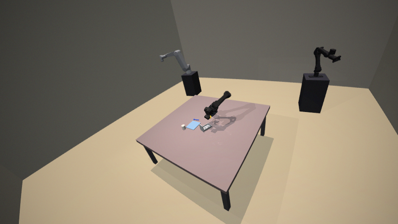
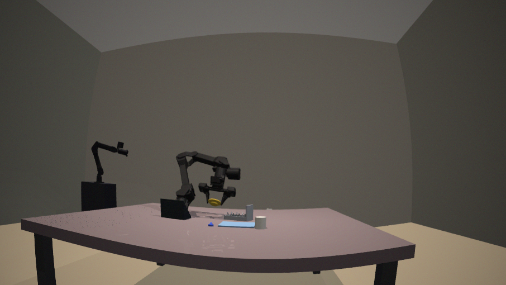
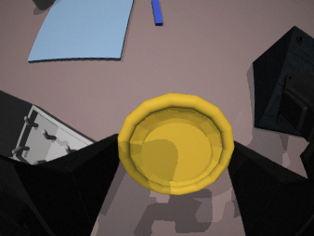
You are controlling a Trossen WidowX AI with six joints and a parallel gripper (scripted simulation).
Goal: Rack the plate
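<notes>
One gripper [image 2: 214,200] clamped across yellow plate [image 3: 176,143], lying near flat above table [image 2: 300,233]; without tilting upright it could jam on dish rack [image 2: 235,215] rails.

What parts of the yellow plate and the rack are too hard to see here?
- Top view: the yellow plate is a tiny speck under the arm; its shape is lost.
- Wrist view: the dish rack is cut off by the dark left jaw, so its slots are mostly hidden.
- Exterior view: the rack's rails are too small to count.
</notes>
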